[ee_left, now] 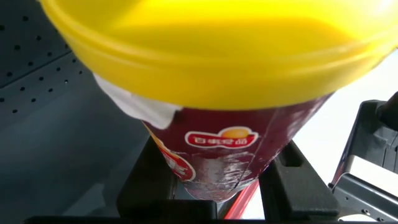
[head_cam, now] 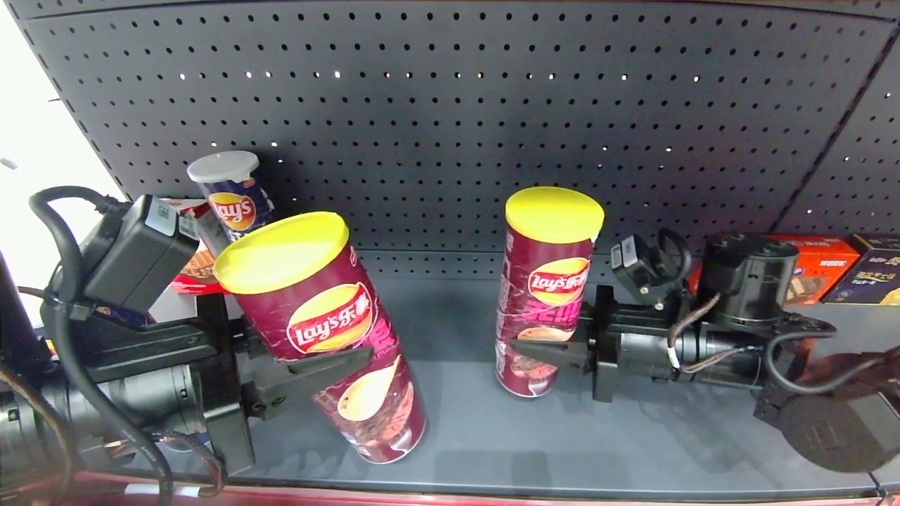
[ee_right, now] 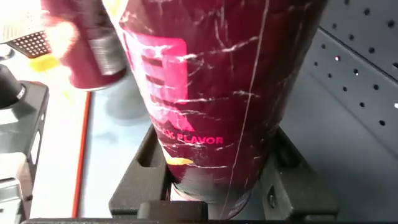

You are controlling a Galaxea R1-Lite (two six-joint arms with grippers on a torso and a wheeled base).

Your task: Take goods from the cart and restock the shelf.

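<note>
Two maroon chip cans with yellow lids are at the grey shelf. My left gripper is shut on the left can, which leans with its top toward the left and its base low over the shelf front. The left wrist view has that can between the left gripper fingers. The right can stands upright on the shelf, and my right gripper is shut on its lower half. From the right wrist, that can sits between the right gripper fingers, with the left can beyond.
A blue can with a grey lid and a red-and-white box stand at the back left. An orange box and a dark box lie at the back right. A pegboard wall closes the back. A red strip edges the front.
</note>
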